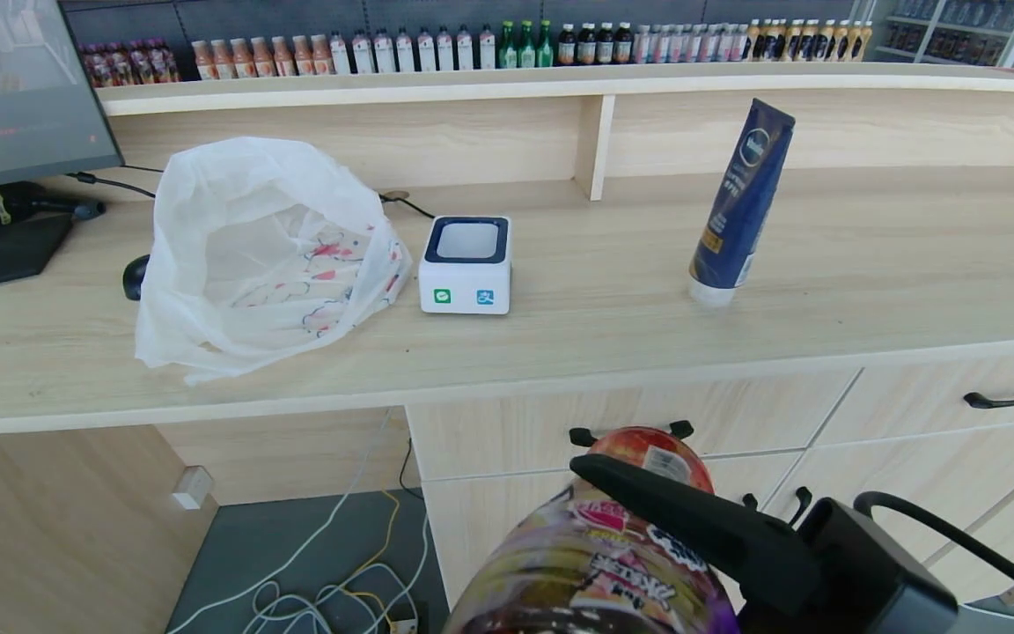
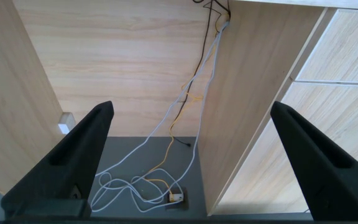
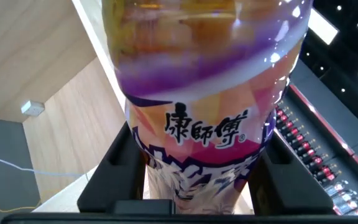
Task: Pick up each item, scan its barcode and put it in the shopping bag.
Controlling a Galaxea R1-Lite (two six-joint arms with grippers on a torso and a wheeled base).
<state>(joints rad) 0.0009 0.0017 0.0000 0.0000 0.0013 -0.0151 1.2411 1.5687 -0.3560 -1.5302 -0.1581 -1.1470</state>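
Drink bottle (image 1: 577,563) first: we see it, bright label and all, clamped between the fingers of our right gripper (image 3: 194,171), held off the tabletop (image 1: 604,335) in front of the cabinet drawers (image 1: 912,414). Our left gripper (image 2: 192,109) hangs with its fingers spread wide and nothing between them, facing the floor cables (image 2: 145,186) under the tabletop. On the tabletop we count more than 3 things. The white shopping bag (image 1: 208,202) lies open at the left, the white scanner box (image 1: 466,264) sits just beside it, and 1 dark blue tube (image 1: 740,202) stands cap-down, tilted, well apart to the right.
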